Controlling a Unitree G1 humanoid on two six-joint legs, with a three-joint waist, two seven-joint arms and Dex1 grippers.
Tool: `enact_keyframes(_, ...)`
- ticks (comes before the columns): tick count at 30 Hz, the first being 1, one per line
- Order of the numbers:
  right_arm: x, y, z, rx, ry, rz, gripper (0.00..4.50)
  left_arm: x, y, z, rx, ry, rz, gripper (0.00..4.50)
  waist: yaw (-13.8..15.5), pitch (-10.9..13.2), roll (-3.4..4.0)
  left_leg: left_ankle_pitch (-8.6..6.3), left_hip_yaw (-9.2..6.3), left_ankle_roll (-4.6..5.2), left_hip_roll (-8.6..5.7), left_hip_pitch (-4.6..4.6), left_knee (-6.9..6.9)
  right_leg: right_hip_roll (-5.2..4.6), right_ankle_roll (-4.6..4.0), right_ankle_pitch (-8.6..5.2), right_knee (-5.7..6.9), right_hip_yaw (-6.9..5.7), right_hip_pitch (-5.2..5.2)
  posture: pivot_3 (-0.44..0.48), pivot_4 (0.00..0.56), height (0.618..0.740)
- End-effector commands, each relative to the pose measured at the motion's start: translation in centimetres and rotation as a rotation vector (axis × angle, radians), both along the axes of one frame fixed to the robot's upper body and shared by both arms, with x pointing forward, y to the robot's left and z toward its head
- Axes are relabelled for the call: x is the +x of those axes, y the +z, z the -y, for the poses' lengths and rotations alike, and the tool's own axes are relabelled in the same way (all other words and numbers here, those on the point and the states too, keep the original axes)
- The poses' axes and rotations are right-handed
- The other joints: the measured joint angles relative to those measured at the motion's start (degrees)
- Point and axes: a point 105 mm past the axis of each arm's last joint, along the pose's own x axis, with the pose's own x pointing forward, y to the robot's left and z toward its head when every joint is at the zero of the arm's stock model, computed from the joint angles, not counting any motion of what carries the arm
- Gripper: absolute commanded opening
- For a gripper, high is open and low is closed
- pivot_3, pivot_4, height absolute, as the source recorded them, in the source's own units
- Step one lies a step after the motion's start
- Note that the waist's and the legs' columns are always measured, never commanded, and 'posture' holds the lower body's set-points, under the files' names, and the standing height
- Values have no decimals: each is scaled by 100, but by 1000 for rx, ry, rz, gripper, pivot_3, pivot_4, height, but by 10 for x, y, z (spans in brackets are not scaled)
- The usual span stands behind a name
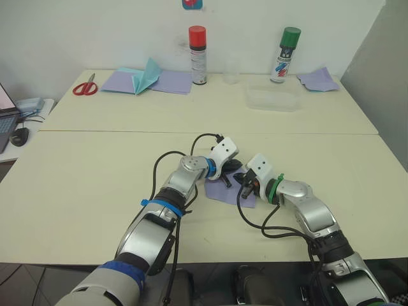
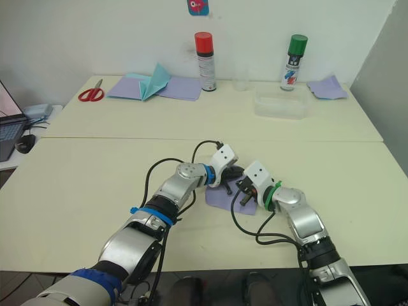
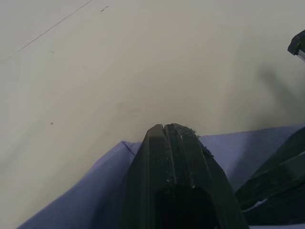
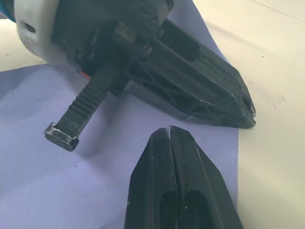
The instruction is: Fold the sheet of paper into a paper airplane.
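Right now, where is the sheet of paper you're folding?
The sheet of paper lies flat on the near table, near its front middle, under both closed grippers: the left gripper at its far edge, the right gripper over its right part.

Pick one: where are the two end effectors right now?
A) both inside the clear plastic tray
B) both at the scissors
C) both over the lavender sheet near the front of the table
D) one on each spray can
C: the left end effector and right end effector both sit, fingers together, over the sheet of paper on the near table.
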Motion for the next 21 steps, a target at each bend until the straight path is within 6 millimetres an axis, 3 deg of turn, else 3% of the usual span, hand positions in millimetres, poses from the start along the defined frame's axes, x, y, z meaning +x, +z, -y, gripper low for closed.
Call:
enact_keyframes(1, -5, 10, 3, 6, 11, 20, 1272, -3, -15, -3, 49, 9, -28, 0, 0, 0, 0, 0, 0, 0, 0, 0, 0, 0, 0, 0, 0, 0, 0, 0, 150, 740)
enact_keyframes(4, -10, 27, 5, 46, 26, 38, 2387, -4, -18, -3, 52, 6, -33, 0, -1, 0, 0, 0, 0, 0, 0, 1, 1, 0, 0, 0, 0, 0, 1, 0, 150, 740)
enact_keyframes(7, -13, 50, 7, 135, 16, 51, 2387, -6, -20, -3, 51, 3, -38, 0, 0, 0, 0, 0, 0, 0, 0, 2, 1, 0, 0, 0, 2, 0, 1, 0, 150, 740)
enact_keyframes(10, -7, 56, 12, 183, -48, 56, 1610, -7, -20, -3, 49, -2, -36, 0, -1, -1, -1, 0, -3, 0, 1, 2, 1, 0, 0, 0, 3, -2, 2, 0, 150, 740)
enact_keyframes(14, 3, 43, 14, 164, -109, 31, 174, -9, -20, -2, 49, -10, -34, 0, -1, -1, -1, 0, -2, 0, 0, 2, 1, 0, 0, 0, 2, -1, 3, 0, 150, 740)
enact_keyframes(21, 20, 24, 15, 128, -192, 16, 27, -11, -20, 2, 51, -21, -32, 0, -2, -1, -1, 0, -1, 0, 0, 2, 0, 0, 0, 0, 1, 0, 2, 0, 150, 740)
